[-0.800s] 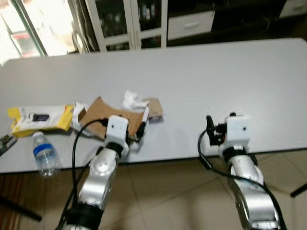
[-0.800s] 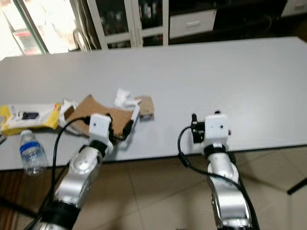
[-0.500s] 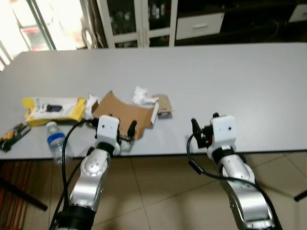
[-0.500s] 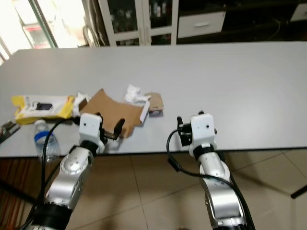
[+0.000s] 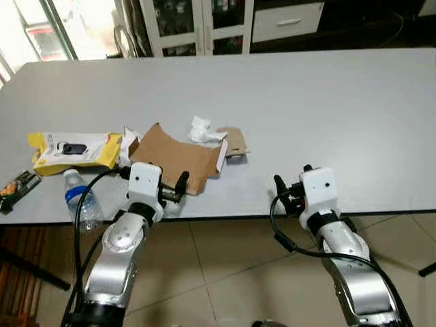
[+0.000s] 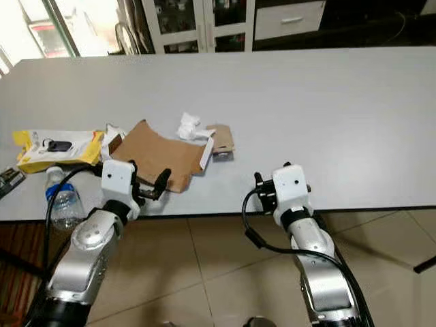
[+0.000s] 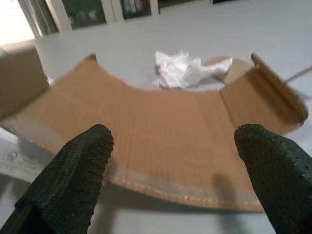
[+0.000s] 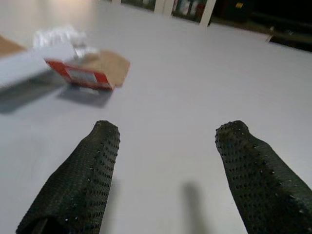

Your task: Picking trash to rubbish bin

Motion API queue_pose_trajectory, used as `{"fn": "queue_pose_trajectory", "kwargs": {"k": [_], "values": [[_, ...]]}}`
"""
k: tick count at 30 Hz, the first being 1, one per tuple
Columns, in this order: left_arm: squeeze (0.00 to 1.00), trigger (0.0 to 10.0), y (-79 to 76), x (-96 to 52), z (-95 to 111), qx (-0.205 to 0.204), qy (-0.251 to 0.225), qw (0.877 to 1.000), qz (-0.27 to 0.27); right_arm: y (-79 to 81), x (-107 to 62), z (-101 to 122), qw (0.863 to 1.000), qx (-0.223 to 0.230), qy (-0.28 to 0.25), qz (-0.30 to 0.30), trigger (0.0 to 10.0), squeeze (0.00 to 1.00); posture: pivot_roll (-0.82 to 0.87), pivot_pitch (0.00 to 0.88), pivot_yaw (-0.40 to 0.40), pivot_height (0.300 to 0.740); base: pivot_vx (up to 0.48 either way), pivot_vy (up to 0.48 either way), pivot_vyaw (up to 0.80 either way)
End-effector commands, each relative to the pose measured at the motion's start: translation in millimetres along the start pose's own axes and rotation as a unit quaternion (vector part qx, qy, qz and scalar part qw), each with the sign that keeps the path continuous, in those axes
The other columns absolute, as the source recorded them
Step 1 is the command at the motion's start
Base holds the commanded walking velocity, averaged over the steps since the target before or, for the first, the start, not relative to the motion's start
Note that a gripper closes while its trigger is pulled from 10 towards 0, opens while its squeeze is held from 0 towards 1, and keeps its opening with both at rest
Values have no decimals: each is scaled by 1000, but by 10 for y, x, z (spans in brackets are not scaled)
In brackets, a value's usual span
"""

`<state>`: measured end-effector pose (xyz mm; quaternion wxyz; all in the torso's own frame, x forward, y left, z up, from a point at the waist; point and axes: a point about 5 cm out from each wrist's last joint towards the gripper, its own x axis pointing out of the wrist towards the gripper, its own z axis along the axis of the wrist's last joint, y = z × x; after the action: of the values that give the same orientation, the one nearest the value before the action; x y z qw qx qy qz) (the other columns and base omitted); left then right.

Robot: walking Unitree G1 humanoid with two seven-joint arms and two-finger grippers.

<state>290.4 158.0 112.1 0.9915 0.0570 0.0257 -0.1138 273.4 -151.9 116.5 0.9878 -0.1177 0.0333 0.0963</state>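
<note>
My left pincer [image 7: 170,161] gaping, empty, at cardboard [image 5: 178,158] near edge; tissue [image 5: 201,129] behind it (crumpled); right pincer [image 8: 165,170] gaping over worktop [image 5: 327,102].

The flattened cardboard box [image 5: 178,159] lies on the table [image 5: 327,109] near its front edge. Behind the box sits a crumpled tissue [image 5: 202,129], touching it. Left of the box lies a wipes packet [image 5: 73,150]; a water bottle [image 5: 80,203] lies before that packet. Farther left of the box, at the table's edge, lies a snack wrapper [image 5: 16,189].
</note>
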Motion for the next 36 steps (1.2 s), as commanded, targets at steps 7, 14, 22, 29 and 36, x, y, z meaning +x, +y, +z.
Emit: {"fn": "queue_pose_trajectory", "kwargs": {"k": [7,14,22,29,36], "values": [[0,10000,127,-204,45,8,20,1000,-17,-35,43,-5,998,-42,7,39,10000,0,69,213,76,740,0,0,0],[0,10000,88,-420,222,-9,22,992,-123,-146,159,18,996,-71,5,52,10000,0,131,233,70,740,0,0,0],[0,10000,153,-349,451,8,3,992,-122,-88,223,45,995,-76,-1,63,10000,0,147,226,66,740,0,0,0],[0,10000,164,-334,414,5,16,995,-98,8,185,4,995,-67,0,68,10000,0,139,228,70,740,0,0,0],[0,10000,138,-341,412,1,27,994,-101,-34,173,-2,996,-62,-2,64,10000,0,133,236,71,740,0,0,0]]}}
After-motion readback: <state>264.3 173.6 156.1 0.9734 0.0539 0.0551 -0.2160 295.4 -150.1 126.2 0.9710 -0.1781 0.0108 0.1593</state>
